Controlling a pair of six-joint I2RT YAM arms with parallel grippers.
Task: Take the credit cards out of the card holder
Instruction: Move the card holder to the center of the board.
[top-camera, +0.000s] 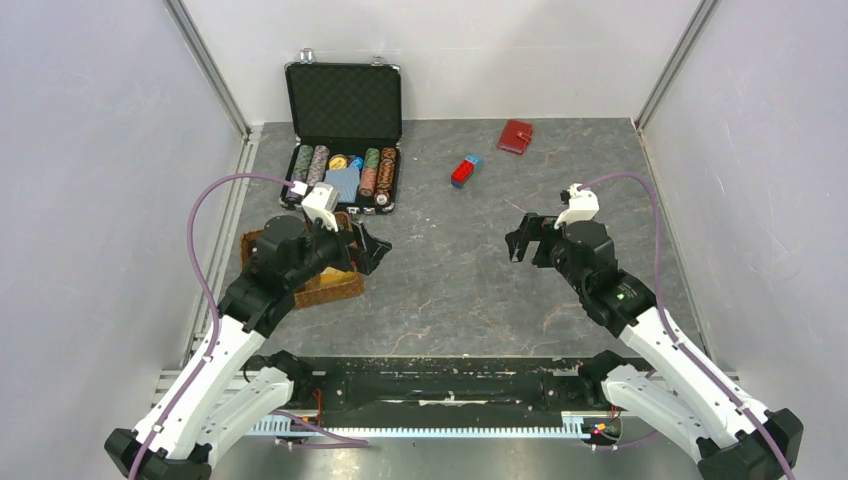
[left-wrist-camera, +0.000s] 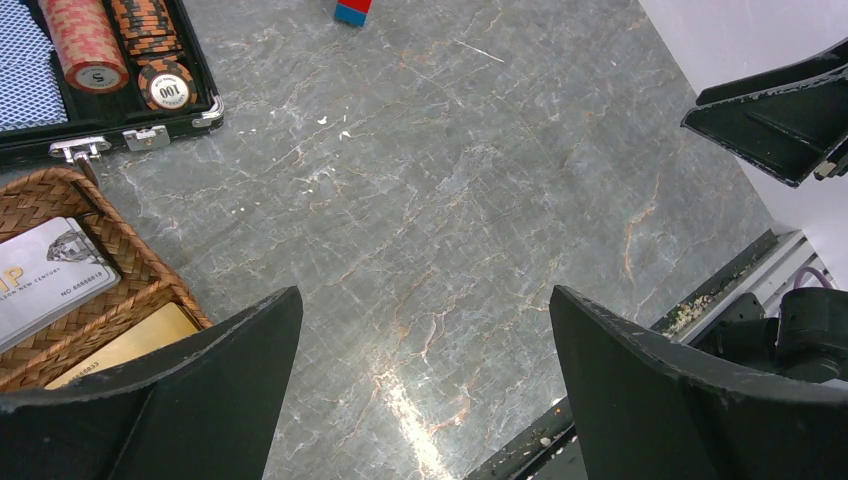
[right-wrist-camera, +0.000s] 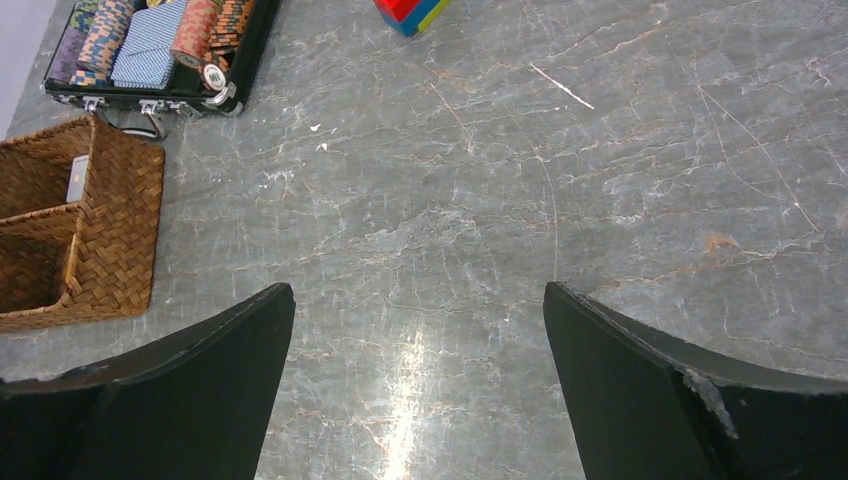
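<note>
Dark red leather-like card holder (top-camera: 515, 136) lies shut and flat on the grey stone-look table (top-camera: 440, 290). It is in the upper right of the top view, near the back wall, and well apart from both arms. There is 1 of it.

The 2 arms come up from the bottom corners of the top view. Each one is bent, with its claw end pointing in toward the middle of the table. The left claw (top-camera: 370, 250) hangs left of the middle, with its wrist over the brown woven basket (top-camera: 325, 288). The right claw (top-camera: 520, 240) hangs right of the middle, over bare table. In each wrist view the 2 black fingers (left-wrist-camera: 200, 400) stand far apart, so both claws are wide open. Neither claw has hold of anything.

Just left of the card holder lies 1 small red-and-blue block (top-camera: 465, 171). In the upper left stands 1 open black case of poker chips (top-camera: 343, 100), with 1 blue patterned deck (top-camera: 343, 182) among the chips. The basket sits just below the case, and there is 1 of it, with 2 parts inside.

The left wrist view shows 2 cards in the basket. 1 pale grey flat plastic card (left-wrist-camera: 45, 275) lies in 1 part. 1 gold-coloured flat card (left-wrist-camera: 130, 345) lies in the other part.
</note>
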